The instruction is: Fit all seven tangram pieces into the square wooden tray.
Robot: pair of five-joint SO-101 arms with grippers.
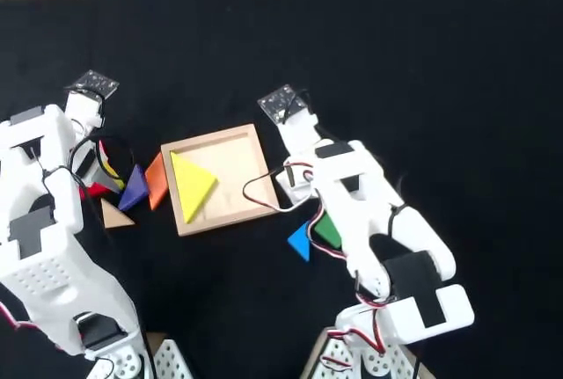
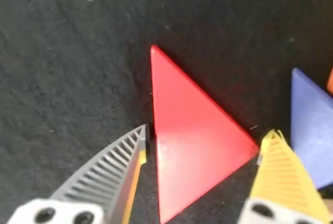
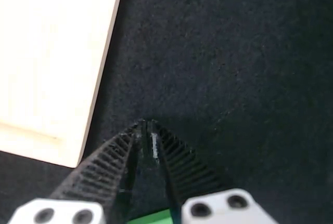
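In the left wrist view a red triangle (image 2: 192, 146) lies flat on the black cloth between my left gripper's (image 2: 208, 133) fingers. The grey finger (image 2: 125, 161) and the yellow finger (image 2: 281, 172) press against its two sides. In the high view this gripper (image 1: 98, 177) is left of the square wooden tray (image 1: 251, 137), which holds a yellow triangle (image 1: 192, 184). My right gripper (image 3: 147, 125) is shut on nothing, low over the cloth just right of the tray (image 3: 52, 68). A green piece (image 1: 327, 229) and a blue triangle (image 1: 301, 241) lie by the right arm.
An orange piece (image 1: 156, 181), a purple piece (image 1: 134, 190) and a tan triangle (image 1: 114, 215) lie on the cloth left of the tray. The purple piece (image 2: 312, 130) is close beside the yellow finger. The far half of the black table is bare.
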